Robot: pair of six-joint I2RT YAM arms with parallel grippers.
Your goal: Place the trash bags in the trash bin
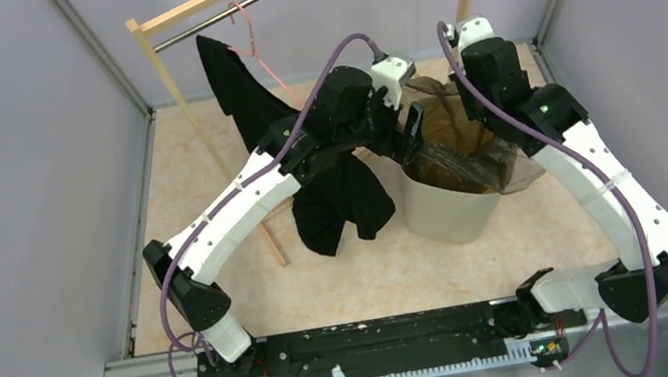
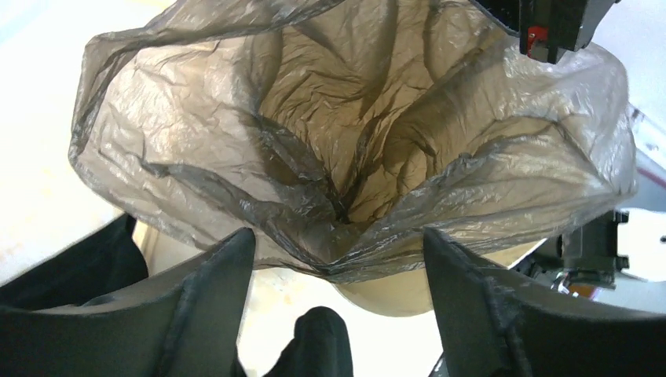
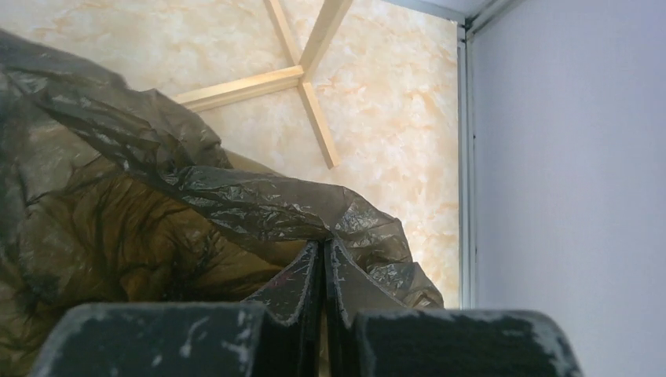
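The translucent brown-grey trash bag (image 1: 464, 142) hangs open inside the cream-beige trash bin (image 1: 440, 212), its film draped over the rim. In the left wrist view the bag (image 2: 345, 118) fills the frame with the bin's rim (image 2: 408, 287) below it. My left gripper (image 2: 338, 239) is open, its fingers either side of the bag's near edge, at the bin's left rim (image 1: 412, 131). My right gripper (image 3: 323, 245) is shut on a fold of the bag (image 3: 259, 204) at the bin's far right side (image 1: 504, 136).
A black T-shirt (image 1: 330, 189) on a pink hanger (image 1: 252, 45) hangs from the wooden clothes rack (image 1: 198, 119) just left of the bin. The rack's floor struts (image 3: 302, 78) lie behind the bin. Grey walls (image 3: 565, 157) stand close on the right.
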